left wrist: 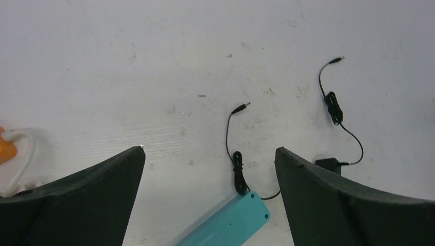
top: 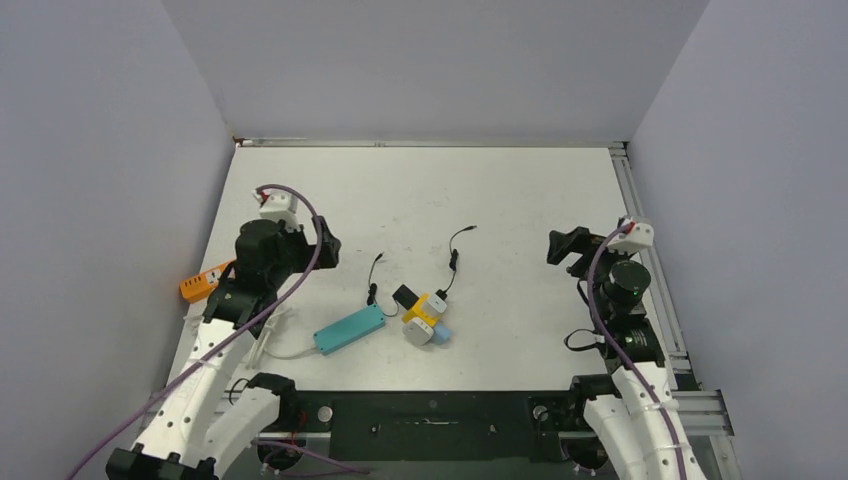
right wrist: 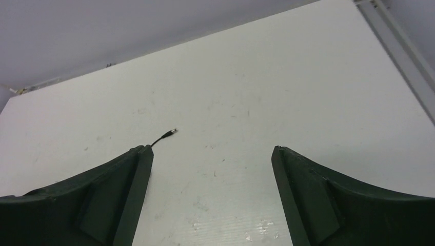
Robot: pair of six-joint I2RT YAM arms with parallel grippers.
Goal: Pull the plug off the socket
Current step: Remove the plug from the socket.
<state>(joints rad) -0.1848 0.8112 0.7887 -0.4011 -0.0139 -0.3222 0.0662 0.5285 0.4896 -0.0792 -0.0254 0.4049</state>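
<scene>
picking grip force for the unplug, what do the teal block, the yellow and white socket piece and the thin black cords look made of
Teal block: probably hard moulded plastic, smooth matte skin, rounded corners, even colour.
Yellow and white socket piece: likely rigid plastic too, with blocky, solid-coloured parts; finish too small to judge.
Thin black cords: flexible rubber or vinyl jacket, since they curl and bundle loosely, ending in small barrel plugs that may be metal-tipped.

A black plug (top: 404,296) is sitting pushed into a yellow-and-white socket block (top: 422,319), which is lying flat toward the near edge of the tabletop, roughly midway between its left and right edges. The block is lying at a slant, with a small blue part at its near right end. From the plug a thin black cord (top: 452,262) is trailing toward the far edge, bundled partway along and ending in a loose barrel tip.
</scene>
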